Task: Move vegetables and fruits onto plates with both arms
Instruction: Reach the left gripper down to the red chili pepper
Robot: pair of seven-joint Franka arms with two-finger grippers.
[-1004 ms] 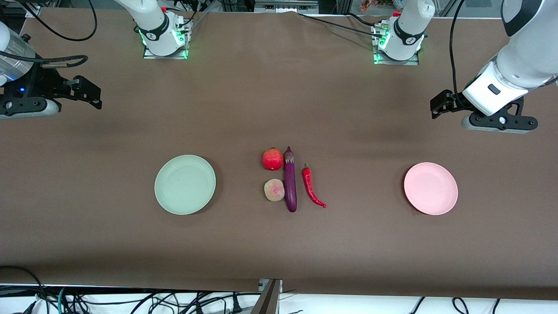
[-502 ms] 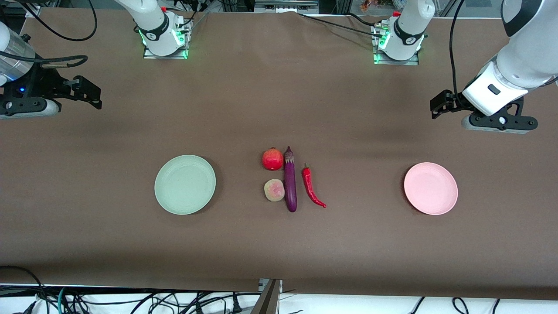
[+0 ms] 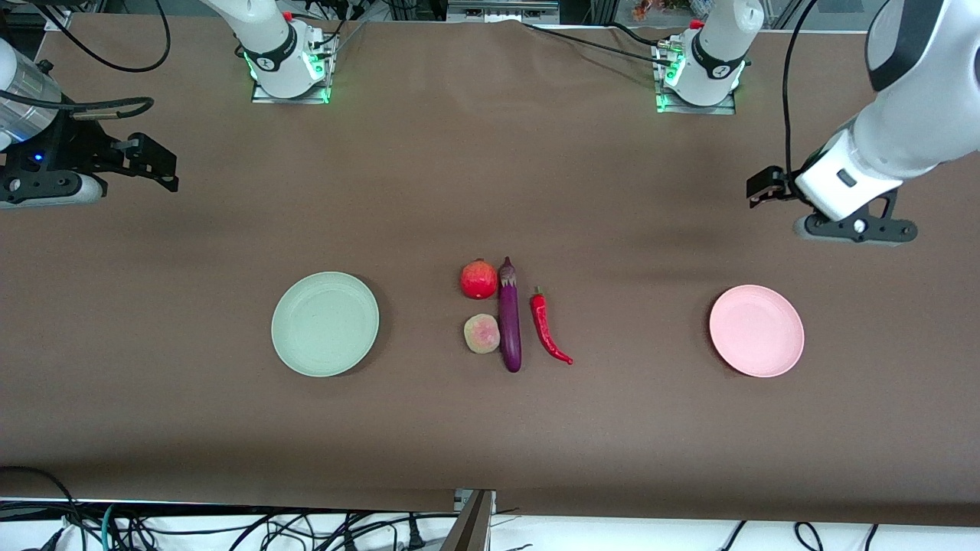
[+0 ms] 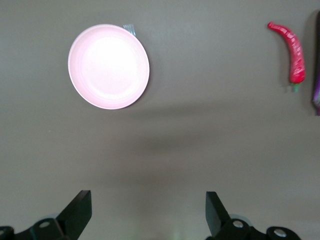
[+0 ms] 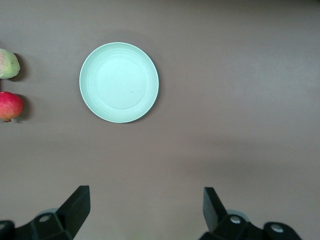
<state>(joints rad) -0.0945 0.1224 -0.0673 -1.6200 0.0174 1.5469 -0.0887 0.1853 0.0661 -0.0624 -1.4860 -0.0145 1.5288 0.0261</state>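
Observation:
A red pomegranate [image 3: 478, 279], a pale peach [image 3: 481, 334], a purple eggplant [image 3: 509, 315] and a red chili pepper [image 3: 547, 328] lie together mid-table between a pale green plate [image 3: 325, 324] and a pink plate [image 3: 756, 330]. My left gripper [image 3: 762, 187] is open and empty, up over bare cloth at the left arm's end; its wrist view shows the pink plate [image 4: 108, 66], the chili [image 4: 291, 51] and a sliver of eggplant [image 4: 316, 75]. My right gripper [image 3: 157, 164] is open and empty over bare cloth at the right arm's end; its wrist view shows the green plate [image 5: 119, 82], the peach [image 5: 8, 64] and the pomegranate [image 5: 9, 106].
A brown cloth [image 3: 490, 428] covers the table. The two arm bases [image 3: 287, 65] [image 3: 700, 73] stand at the edge farthest from the front camera. Cables hang along the table's near edge [image 3: 230, 528].
My left gripper and forearm have shifted a little toward the table's middle. The right arm, the produce and the plates have not moved.

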